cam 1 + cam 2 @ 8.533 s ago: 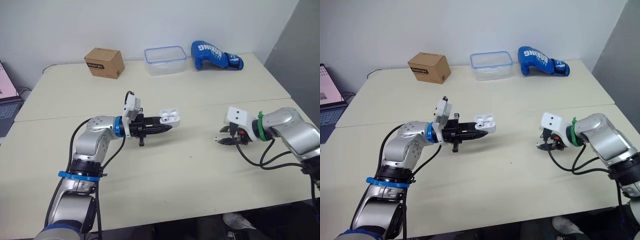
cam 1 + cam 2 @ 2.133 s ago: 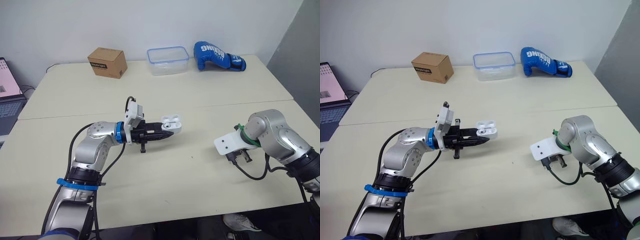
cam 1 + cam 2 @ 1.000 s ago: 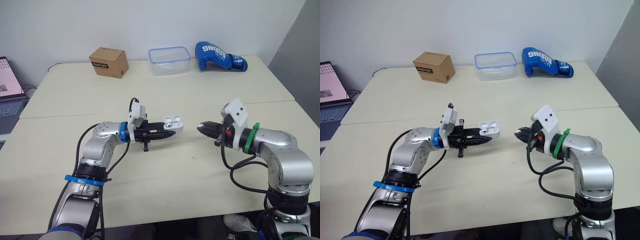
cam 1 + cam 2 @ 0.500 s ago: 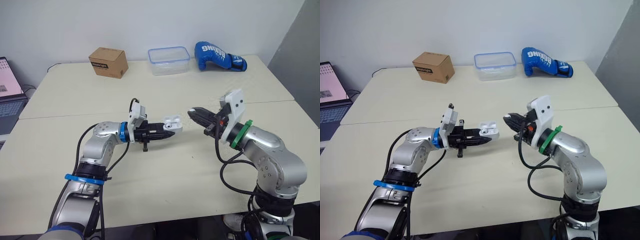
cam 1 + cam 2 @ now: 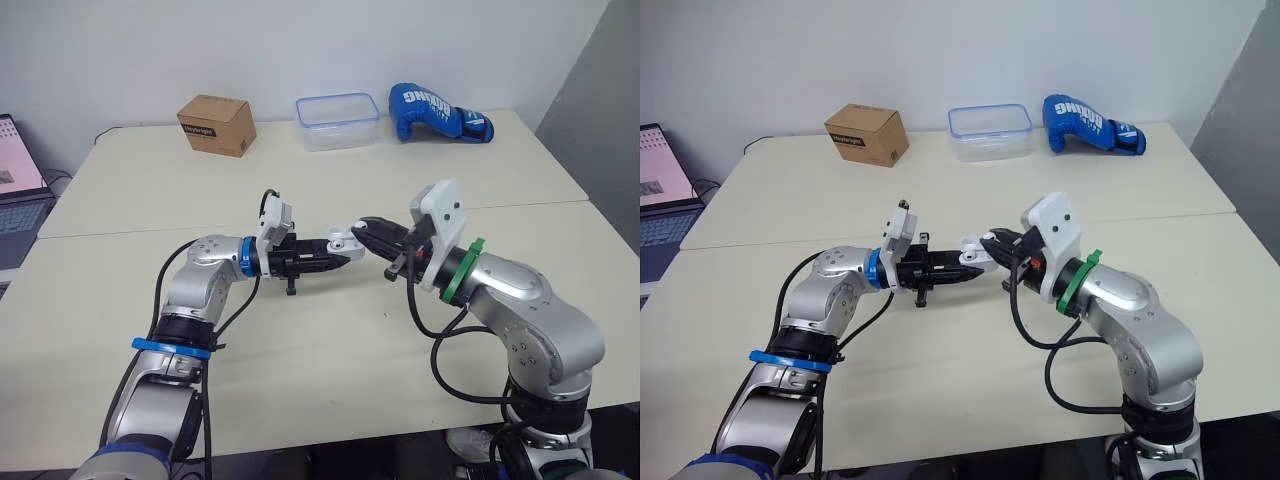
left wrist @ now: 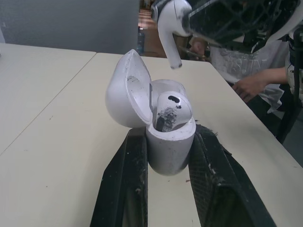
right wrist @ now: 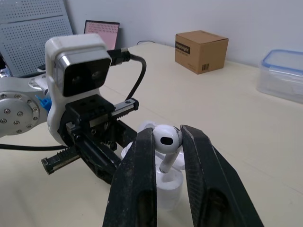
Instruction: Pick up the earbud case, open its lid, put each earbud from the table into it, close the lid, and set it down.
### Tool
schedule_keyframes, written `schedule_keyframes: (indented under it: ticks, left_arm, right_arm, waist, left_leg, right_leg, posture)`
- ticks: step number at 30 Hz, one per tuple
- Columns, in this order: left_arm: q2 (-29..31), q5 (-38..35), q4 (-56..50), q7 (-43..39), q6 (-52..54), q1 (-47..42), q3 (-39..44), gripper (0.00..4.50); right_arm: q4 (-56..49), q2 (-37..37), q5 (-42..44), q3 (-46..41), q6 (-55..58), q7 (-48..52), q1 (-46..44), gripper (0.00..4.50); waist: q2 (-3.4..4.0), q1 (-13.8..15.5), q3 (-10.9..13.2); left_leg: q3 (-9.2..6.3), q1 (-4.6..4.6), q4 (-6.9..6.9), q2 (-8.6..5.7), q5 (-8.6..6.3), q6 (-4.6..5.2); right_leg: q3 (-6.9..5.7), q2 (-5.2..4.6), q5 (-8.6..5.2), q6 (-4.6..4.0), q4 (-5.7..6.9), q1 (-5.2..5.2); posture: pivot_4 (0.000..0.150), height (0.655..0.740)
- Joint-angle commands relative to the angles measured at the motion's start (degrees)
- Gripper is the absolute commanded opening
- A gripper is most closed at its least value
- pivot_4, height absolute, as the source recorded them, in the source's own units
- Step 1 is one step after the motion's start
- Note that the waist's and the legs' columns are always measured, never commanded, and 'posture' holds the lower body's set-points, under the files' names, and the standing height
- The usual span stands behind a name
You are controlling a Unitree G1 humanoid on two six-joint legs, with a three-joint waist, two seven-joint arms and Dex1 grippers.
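**STEP IN HAND: INSERT EARBUD 2**

The left gripper (image 6: 169, 136) is clamped on the earbud case (image 6: 166, 147), held above the table (image 5: 330, 380), lid open, with 1 seated earbud (image 6: 171, 108). The right gripper (image 7: 167, 134) pinches earbud 2 (image 6: 170, 21) just above the case, not touching it. Next move, as judged: align the stem with the free socket, apparently hidden beside the seated earbud, then lower. The cardboard box (image 5: 214, 124) and boxing glove (image 5: 435, 110) lie well behind.
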Motion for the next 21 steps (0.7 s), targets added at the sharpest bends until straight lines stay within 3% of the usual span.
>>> schedule_keyframes:
  ticks: [1, 21]
  left_arm:
    - [-0.11, -0.59, -1.37, -0.57, 0.11, -1.28, 0.5, 0.79]
    - [0.24, -1.45, -5.15, -0.35, 2.32, -0.55, 0.96, 0.79]
  right_arm:
    - [-1.45, -0.68, 1.54, 0.11, -1.57, -1.07, -0.13, 0.41]
    - [1.86, -4.1, 1.94, 3.75, -4.74, -4.29, -1.26, 0.41]
  waist:
    - [0.0, 0.0, 0.0]
    - [0.0, 0.0, 0.0]
  left_leg:
    - [-0.01, 0.0, 0.0, 0.0, 0.0, 0.0]
    - [-0.01, 0.0, 0.0, 0.01, 0.0, 0.0]
  right_leg:
    - [-0.01, 0.0, 0.0, 0.0, 0.0, 0.0]
    - [-0.02, 0.01, 0.0, 0.0, 0.0, 0.0]
  posture:
    - [0.15, 0.7307]
    - [0.15, 0.7307]
